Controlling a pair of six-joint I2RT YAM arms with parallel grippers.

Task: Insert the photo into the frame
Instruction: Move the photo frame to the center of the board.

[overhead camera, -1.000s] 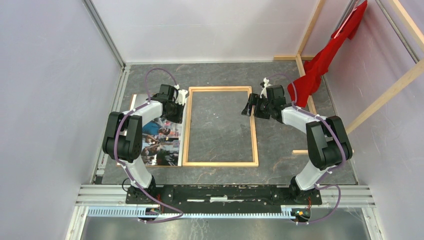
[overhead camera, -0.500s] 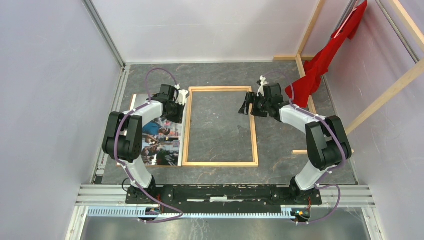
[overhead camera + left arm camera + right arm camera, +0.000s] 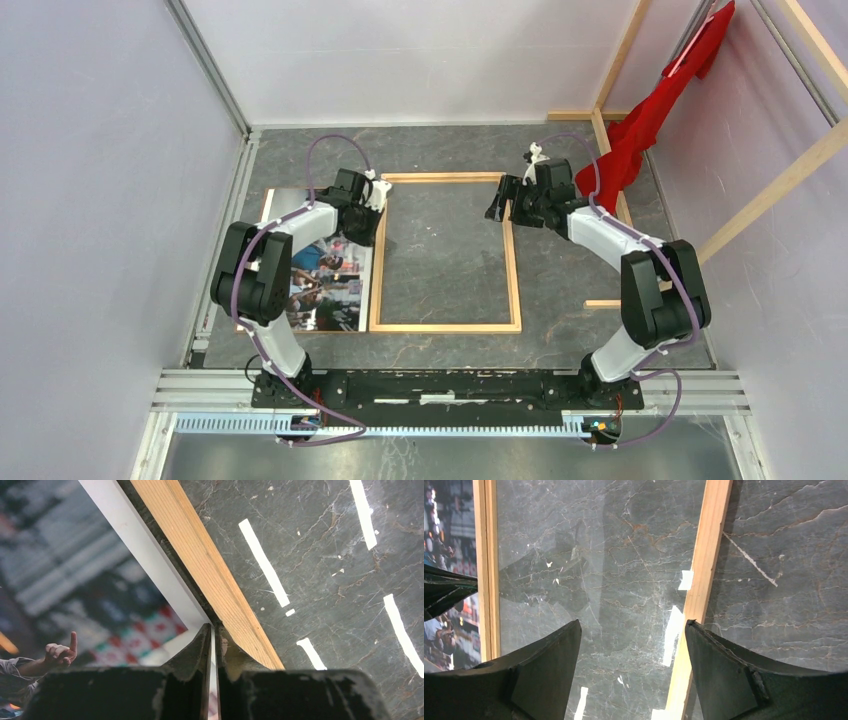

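R claw (image 3: 498, 206) moved farther back, L claw (image 3: 214, 631) pinching photo (image 3: 322, 290)

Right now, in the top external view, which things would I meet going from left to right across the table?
photo → frame → red cloth

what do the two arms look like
The left arm and right arm match: white links between chunky black joint housings on black bases. A purple cable runs along each. The fingers are matte black, broad at the root and tapering to the tip, with some whitish wear on their edges.
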